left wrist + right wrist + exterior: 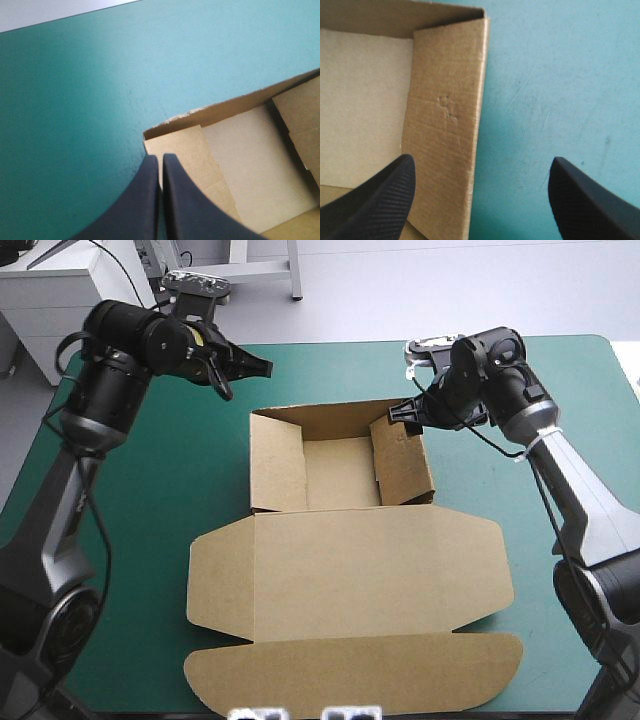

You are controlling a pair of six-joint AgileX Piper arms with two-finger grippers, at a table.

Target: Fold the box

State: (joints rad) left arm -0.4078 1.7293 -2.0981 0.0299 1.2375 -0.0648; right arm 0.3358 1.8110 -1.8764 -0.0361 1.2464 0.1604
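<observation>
Teal-green cover is largely taken up by the brown box, which is set at the table's middle with its tray toward the far edge.
The tray is opened upward with its longer side run left to right, and the lid is laid flat toward the near edge. The left gripper is held by the tray's far left corner, its black fingers pressed together. The right gripper is spread wide astride the tray's right wall, one finger placed over the inside and one over the cover.

table w/ teal-green cover; brown box on it, tray open, lid flat
</observation>
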